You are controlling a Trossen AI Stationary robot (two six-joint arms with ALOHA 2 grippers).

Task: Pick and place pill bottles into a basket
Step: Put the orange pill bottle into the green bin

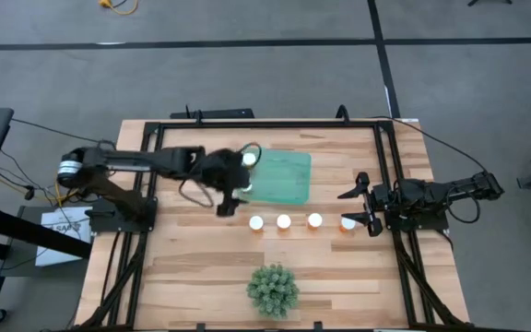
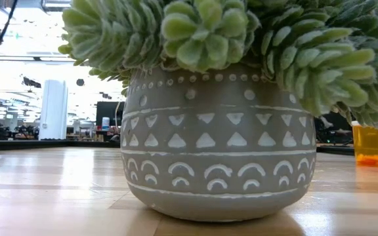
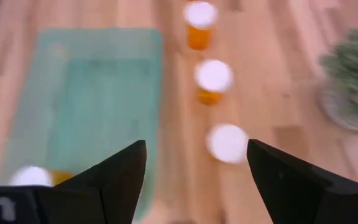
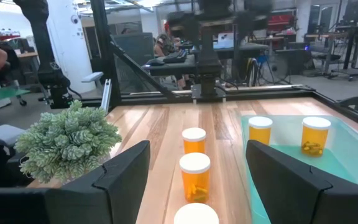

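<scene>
Several pill bottles with white caps stand upright in a row on the table (image 1: 256,222) (image 1: 284,221) (image 1: 315,219) (image 1: 348,222). The teal-green basket (image 1: 284,180) lies behind them. Two bottles stand in it (image 4: 260,130) (image 4: 316,137), and one cap shows at its far left corner (image 1: 249,159). My left gripper (image 1: 233,194) is open and empty over the basket's near left corner. In its wrist view (image 3: 196,143) it looks down on the basket (image 3: 92,99) and three bottles of the row. My right gripper (image 1: 362,207) is open and empty at the right, beside the row's rightmost bottle.
A round spiky green plant in a patterned grey pot (image 1: 273,289) stands at the table's near edge, in front of the row; it fills the low view (image 2: 218,151), with one bottle (image 2: 371,143) beside it. A black frame (image 1: 385,166) rims the table.
</scene>
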